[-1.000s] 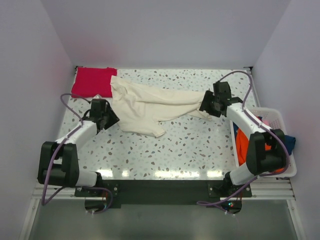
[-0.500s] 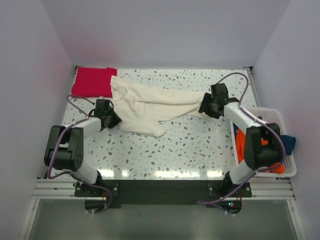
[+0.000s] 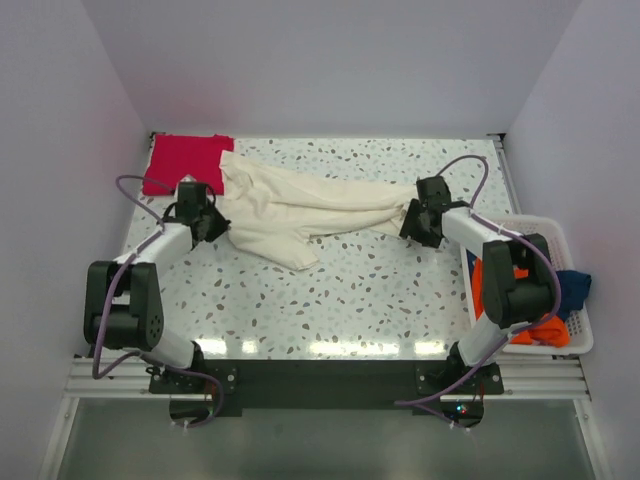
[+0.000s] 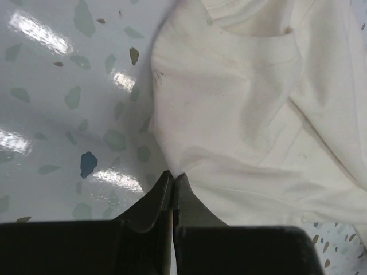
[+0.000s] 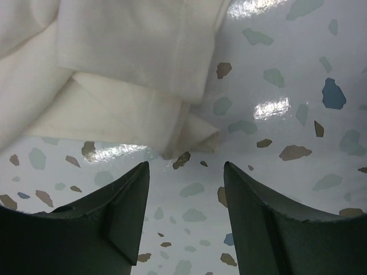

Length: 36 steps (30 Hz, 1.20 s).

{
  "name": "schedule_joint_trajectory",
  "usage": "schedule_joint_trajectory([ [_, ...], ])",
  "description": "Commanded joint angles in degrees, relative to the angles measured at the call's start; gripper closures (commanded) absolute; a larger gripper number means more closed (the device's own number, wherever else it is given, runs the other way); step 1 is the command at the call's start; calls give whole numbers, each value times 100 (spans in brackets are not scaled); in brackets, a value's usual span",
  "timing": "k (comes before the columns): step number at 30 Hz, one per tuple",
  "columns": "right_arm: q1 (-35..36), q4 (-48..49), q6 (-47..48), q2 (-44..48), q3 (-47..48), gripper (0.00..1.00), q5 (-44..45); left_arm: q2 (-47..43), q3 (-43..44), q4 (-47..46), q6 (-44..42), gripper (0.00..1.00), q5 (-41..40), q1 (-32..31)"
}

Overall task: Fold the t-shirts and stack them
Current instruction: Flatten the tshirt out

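A large cream t-shirt lies crumpled across the back half of the table. My left gripper is at its left edge. In the left wrist view the left gripper is shut, with the rim of the cream t-shirt pinched at the fingertips. My right gripper is at the shirt's right end. It stands open low over the table, and a folded corner of the cream t-shirt lies just ahead of its fingertips, not between them. A folded red t-shirt lies at the back left corner.
A white basket stands at the right edge, holding an orange t-shirt and a blue one. Walls close in the table on the left, back and right. The speckled tabletop shows bare in front of the cream shirt.
My left gripper has shut on the cream shirt's left edge and moved back toward the red shirt, dragging the shirt's front lobe slightly left. The right gripper has shifted a little nearer.
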State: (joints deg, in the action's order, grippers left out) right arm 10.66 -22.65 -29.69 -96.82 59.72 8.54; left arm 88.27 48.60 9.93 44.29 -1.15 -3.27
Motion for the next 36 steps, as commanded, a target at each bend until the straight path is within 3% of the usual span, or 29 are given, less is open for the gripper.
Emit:
schedule_joint_trajectory([
  [1,7,235,7,40,-127,42,157,-424,387,360,-228,100,-237,327],
  [8,59,253,16,-65,-110,42,105,-793,475,501,-526,100,-114,819],
  [26,692,489,-353,936,-1050,43,333,-803,493,387,-553,100,246,854],
  [36,754,490,-344,234,-577,45,377,-759,458,342,-562,100,264,872],
])
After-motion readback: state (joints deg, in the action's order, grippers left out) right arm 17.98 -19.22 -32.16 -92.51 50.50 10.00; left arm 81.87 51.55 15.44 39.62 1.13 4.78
